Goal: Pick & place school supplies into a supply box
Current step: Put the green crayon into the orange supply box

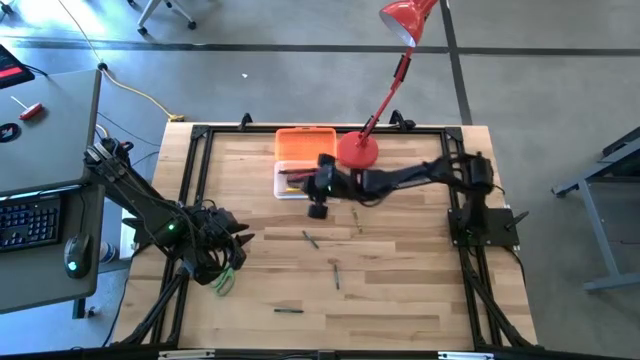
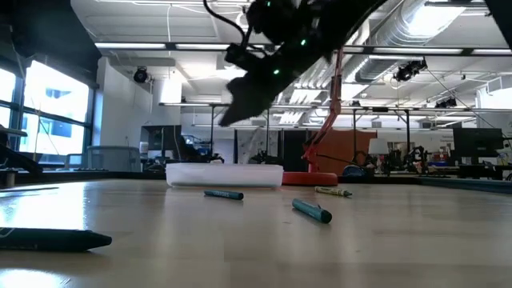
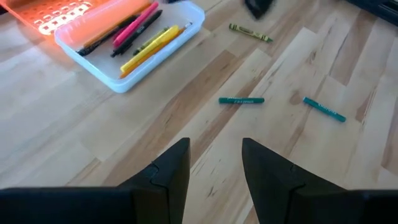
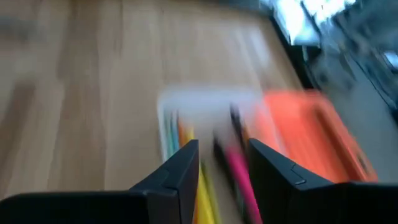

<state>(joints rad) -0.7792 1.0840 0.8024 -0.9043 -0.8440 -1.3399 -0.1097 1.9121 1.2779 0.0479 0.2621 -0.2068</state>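
High view: the right gripper (image 1: 320, 200) is seen poised at the near edge of the open pencil case (image 1: 300, 180), fingers spread and empty, beside the red lamp base (image 1: 357, 152). Pens lie inside; crayons (image 1: 311, 239) are left scattered nearby. The left gripper (image 1: 243, 238), parted, waits well away. A low swing could nudge the case.

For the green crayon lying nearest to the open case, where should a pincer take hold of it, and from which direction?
Grip the green crayon at its middle, coming straight down from above. It lies flat on the table, thin and straight, with bare wood on both long sides, so the fingers should probably close across its width.
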